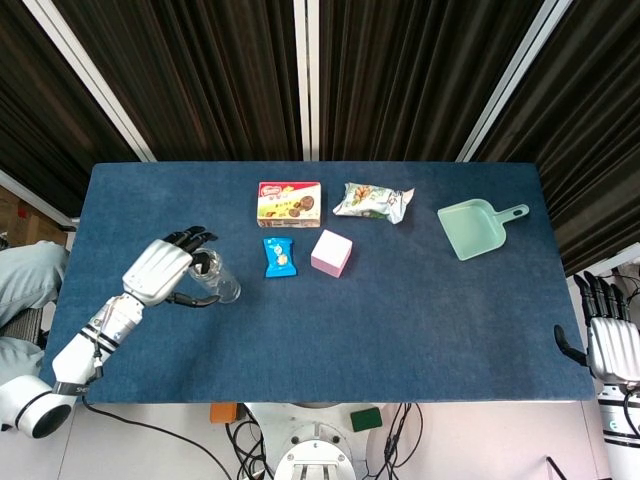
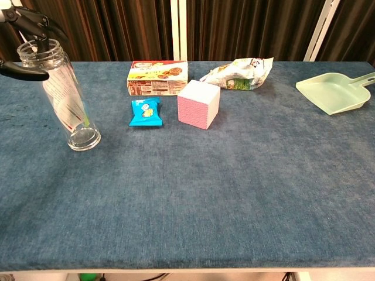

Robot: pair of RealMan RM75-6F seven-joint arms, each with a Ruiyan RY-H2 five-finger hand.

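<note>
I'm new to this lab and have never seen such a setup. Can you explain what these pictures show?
A two-armed robot with human-like hands sits at a blue table. One picture looks down from its head, the other looks forward from its chest. Its left hand curls around the top of a clear bottle, which stands upright. Its right hand is open, off the table's edge. Also on the table: a cookie box, a snack bag, a blue packet, a pink cube and a green dustpan.

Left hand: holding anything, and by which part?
The left hand grips the clear bottle around its open neck, fingers on either side; the bottle stands upright.
</note>
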